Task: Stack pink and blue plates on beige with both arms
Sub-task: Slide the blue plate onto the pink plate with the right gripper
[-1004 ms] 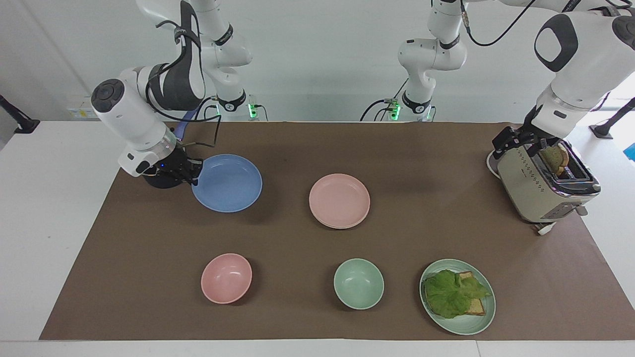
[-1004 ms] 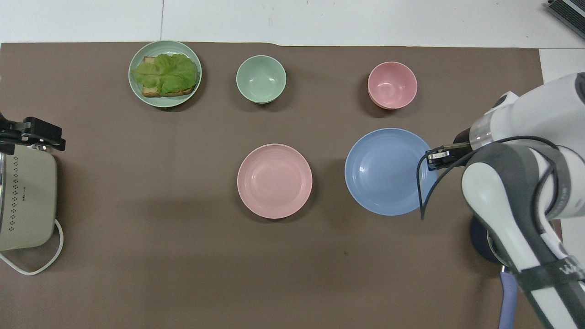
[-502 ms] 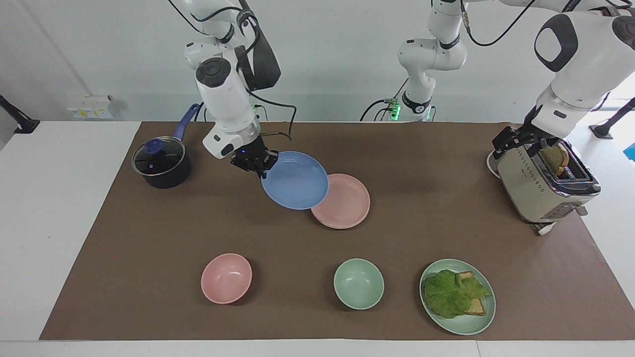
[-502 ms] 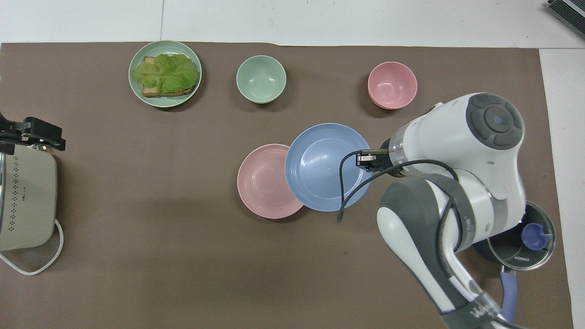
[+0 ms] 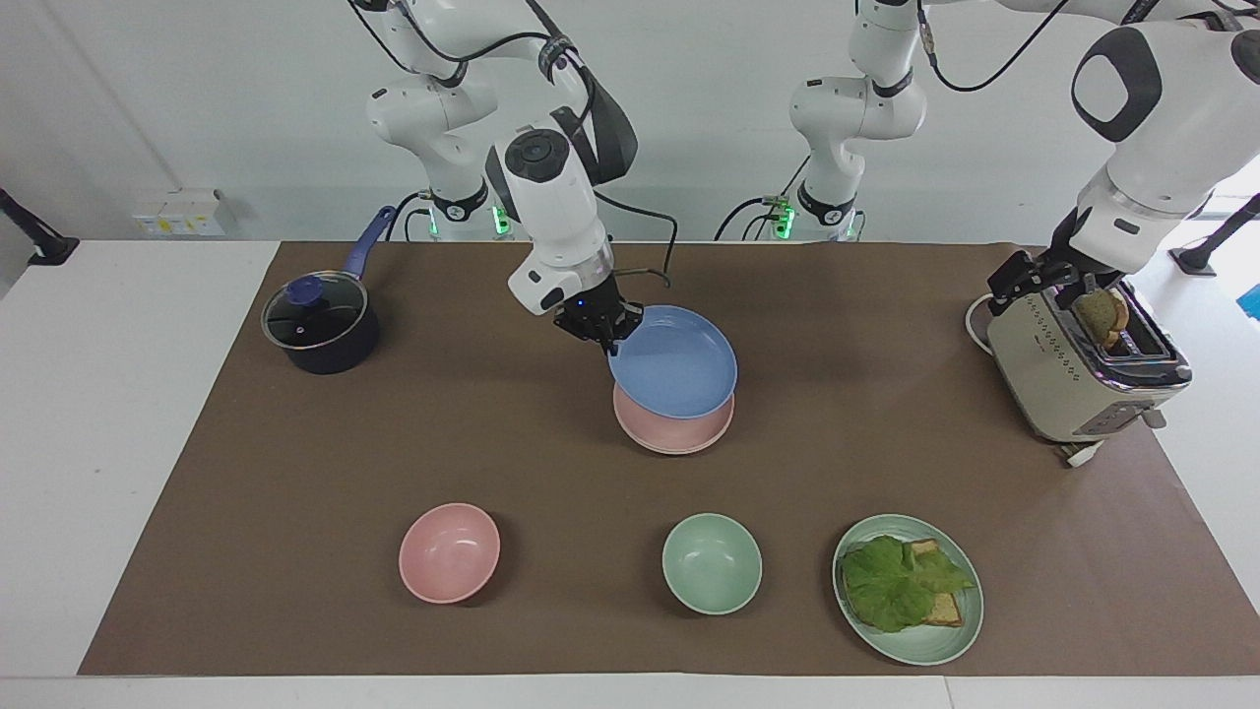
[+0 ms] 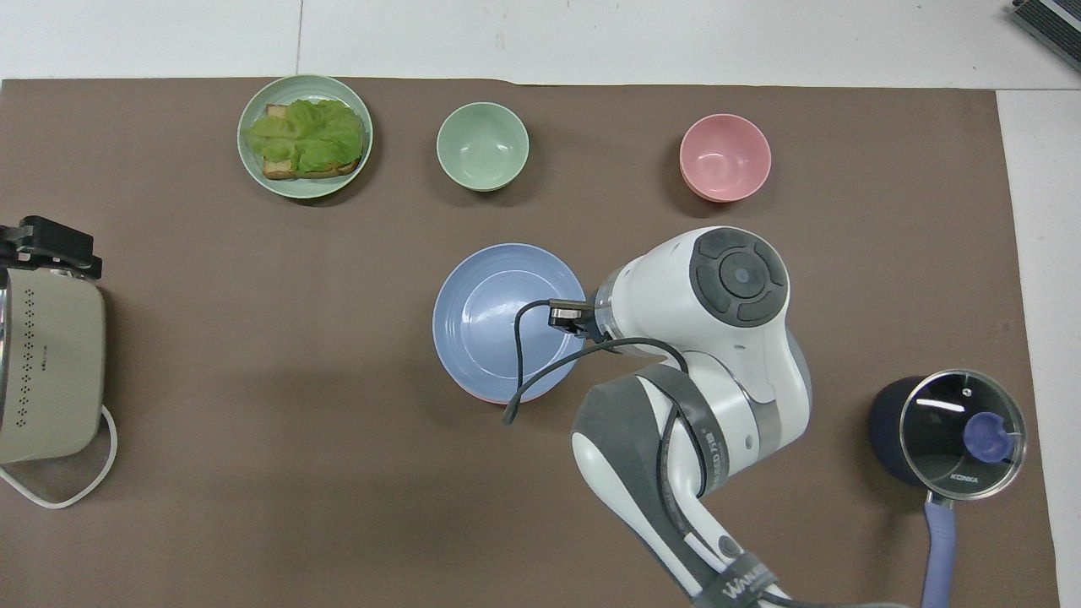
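Surface: white table under a brown mat (image 5: pixel 295 443), white wall above it.

Right gripper (image 5: pixel 602 333): fingers clamped on the rim of the blue plate (image 5: pixel 673 375), at the edge toward the right arm's end of the table. The plate hangs tilted just over the pink plate (image 5: pixel 673 429), its free edge lowest. The edge grip likely keeps the fingers clear of the stack when the plate is set down.

Beige plate: a paler rim line may show under the pink plate in the facing view; it cannot be confirmed.

Left gripper (image 5: pixel 1029 279): over the toaster (image 5: pixel 1073 379), fingers apart, holding nothing, waiting.

Other items, away from both grippers: lidded pot (image 5: pixel 319 325), pink bowl (image 5: pixel 449 552), green bowl (image 5: pixel 712 563), green plate (image 5: pixel 925 645) with lettuce and bread.

View differences: the facing view shows the gap and tilt between the two plates. The overhead view hides the pink plate (image 6: pixel 481 395) but for a sliver, yet confirms the blue plate (image 6: pixel 486 317) is nearly centred over it.
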Robot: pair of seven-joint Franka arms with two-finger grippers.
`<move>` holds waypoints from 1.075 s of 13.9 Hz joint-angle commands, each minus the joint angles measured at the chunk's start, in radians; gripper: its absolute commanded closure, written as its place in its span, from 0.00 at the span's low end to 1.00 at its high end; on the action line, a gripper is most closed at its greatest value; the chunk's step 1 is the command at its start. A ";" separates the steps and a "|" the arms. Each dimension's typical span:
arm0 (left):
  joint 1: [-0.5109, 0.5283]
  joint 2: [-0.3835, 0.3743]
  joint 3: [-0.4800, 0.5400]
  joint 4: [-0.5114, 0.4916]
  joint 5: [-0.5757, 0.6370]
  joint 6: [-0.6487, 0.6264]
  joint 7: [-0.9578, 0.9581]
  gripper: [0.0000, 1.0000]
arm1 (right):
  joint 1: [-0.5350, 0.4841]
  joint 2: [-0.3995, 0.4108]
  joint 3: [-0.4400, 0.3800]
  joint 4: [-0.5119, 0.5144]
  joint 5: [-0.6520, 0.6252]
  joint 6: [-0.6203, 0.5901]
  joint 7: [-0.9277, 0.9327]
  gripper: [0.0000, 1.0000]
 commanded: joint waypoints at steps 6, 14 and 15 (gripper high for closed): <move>0.032 -0.008 -0.014 0.005 0.009 -0.011 0.006 0.00 | 0.027 0.079 -0.001 -0.031 0.031 0.064 -0.073 1.00; 0.022 -0.008 -0.013 0.005 0.009 -0.011 0.006 0.00 | 0.028 0.110 0.000 -0.053 0.072 0.128 -0.175 1.00; 0.022 -0.008 -0.013 0.005 0.009 -0.011 0.006 0.00 | 0.024 0.111 -0.001 -0.053 0.072 0.127 -0.194 1.00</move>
